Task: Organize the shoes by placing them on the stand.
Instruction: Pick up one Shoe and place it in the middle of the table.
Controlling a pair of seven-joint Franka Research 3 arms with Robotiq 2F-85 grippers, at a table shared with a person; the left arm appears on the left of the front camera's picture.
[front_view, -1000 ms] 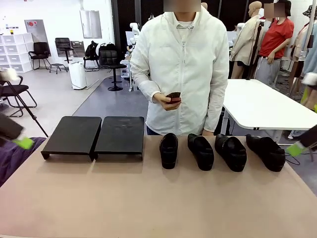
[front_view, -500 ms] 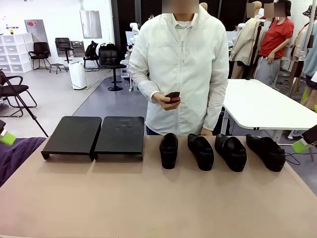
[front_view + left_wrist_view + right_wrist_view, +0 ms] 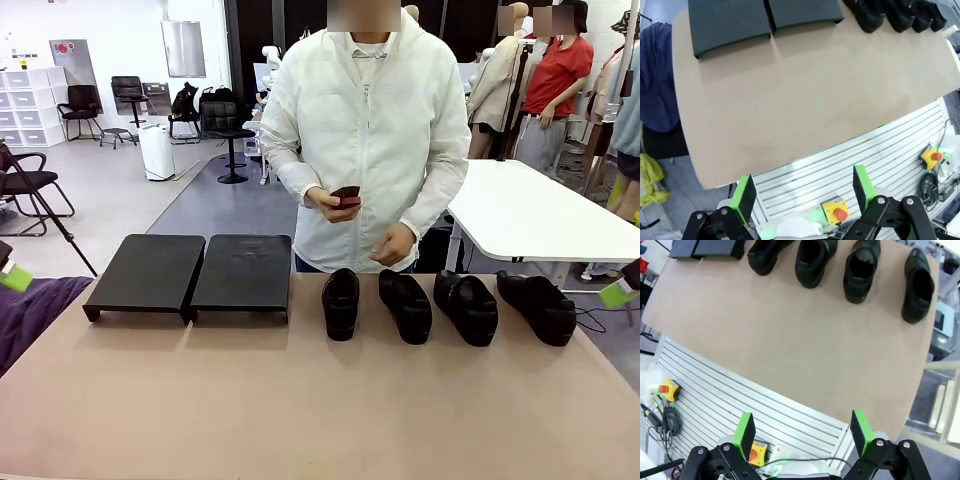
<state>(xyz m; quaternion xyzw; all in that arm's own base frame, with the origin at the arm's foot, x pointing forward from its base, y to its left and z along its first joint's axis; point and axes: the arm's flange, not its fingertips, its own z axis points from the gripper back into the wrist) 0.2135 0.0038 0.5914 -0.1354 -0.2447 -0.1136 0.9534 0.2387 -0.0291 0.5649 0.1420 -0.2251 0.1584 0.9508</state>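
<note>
The left gripper (image 3: 802, 192) is released, its green-padded fingers (image 3: 745, 197) spread wide at the bottom of the left wrist frame. It holds nothing and touches nothing, hanging off the near edge of the bench (image 3: 300, 400). The right gripper (image 3: 802, 432) is released just as wide at the bottom of the right wrist frame, empty and also clear of the bench top. In the front frame a green pad of each gripper peeks in at the far left and far right edges. The four shoes (image 3: 405, 305) stand in a row on the bench in the centre-right of the front frame, side by side with small gaps. They are black and slightly glossy, with rounded toes, and the rightmost one is angled away from the others. The stand (image 3: 190, 272) sits at the centre-left of that frame, just left of the row. It is a low black platform of two flat sections set edge to edge, with nothing on top. Behind the shoes a person (image 3: 365, 140) in a white jacket stands at the far side of the bench, holding a small dark object (image 3: 346, 196) in one hand.
</note>
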